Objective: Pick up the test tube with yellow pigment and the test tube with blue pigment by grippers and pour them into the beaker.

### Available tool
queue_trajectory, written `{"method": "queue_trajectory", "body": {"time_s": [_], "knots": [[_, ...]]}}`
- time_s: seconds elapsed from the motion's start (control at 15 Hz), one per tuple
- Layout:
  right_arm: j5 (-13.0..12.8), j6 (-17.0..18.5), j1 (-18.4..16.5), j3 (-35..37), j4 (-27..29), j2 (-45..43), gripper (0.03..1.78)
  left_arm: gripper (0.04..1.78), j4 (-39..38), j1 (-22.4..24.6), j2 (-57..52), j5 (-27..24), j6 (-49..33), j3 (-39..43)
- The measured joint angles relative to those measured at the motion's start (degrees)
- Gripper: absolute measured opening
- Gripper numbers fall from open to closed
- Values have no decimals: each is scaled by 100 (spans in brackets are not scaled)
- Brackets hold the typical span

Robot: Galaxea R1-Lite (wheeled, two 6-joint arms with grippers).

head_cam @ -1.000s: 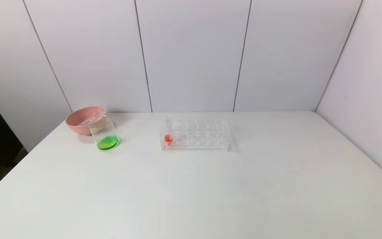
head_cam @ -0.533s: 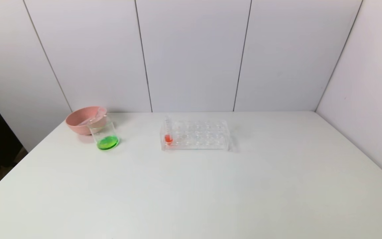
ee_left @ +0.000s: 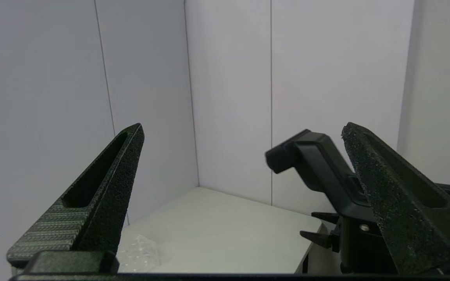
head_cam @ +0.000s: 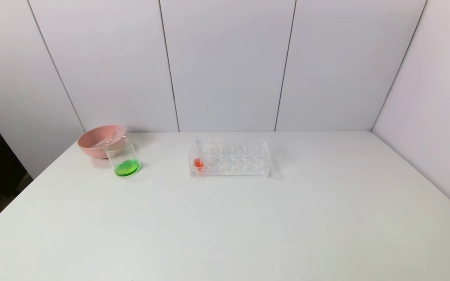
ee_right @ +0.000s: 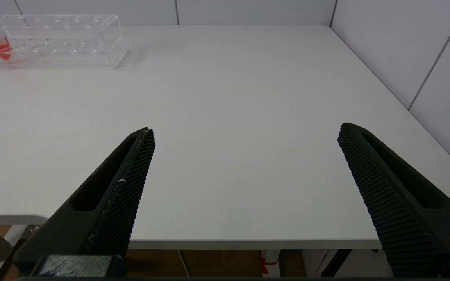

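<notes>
The beaker (head_cam: 123,158) stands at the back left of the table, just in front of the pink bowl, with green liquid in its bottom. The test tubes with yellow and blue pigment do not show in any view. Neither gripper shows in the head view. My left gripper (ee_left: 242,130) is open and empty, held back off the table and facing the far corner. My right gripper (ee_right: 246,130) is open and empty at the table's front edge, far from the rack.
A pink bowl (head_cam: 97,141) sits at the back left with something clear lying in it. A clear tube rack (head_cam: 231,159) stands at the back middle, with a red-orange tube (head_cam: 198,158) at its left end; it also shows in the right wrist view (ee_right: 53,39). White walls close the back and right.
</notes>
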Motion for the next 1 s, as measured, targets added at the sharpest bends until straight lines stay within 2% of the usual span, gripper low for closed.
{"method": "queue_trajectory", "body": {"time_s": [0.2,0.33,0.53,0.8,1.0], "knots": [[-5,0,0,0,0,0,171,176,656,-146,-872,380,356,104],[-2,0,0,0,0,0,171,176,959,-197,-1130,894,894,140],[-2,0,0,0,0,0,171,176,1726,-474,-1143,1365,2172,335],[-2,2,2,0,0,0,171,176,3371,-680,-1282,2388,3597,1052],[-2,0,5,0,0,0,171,176,3547,-1074,-1403,3127,3994,1727]]}}
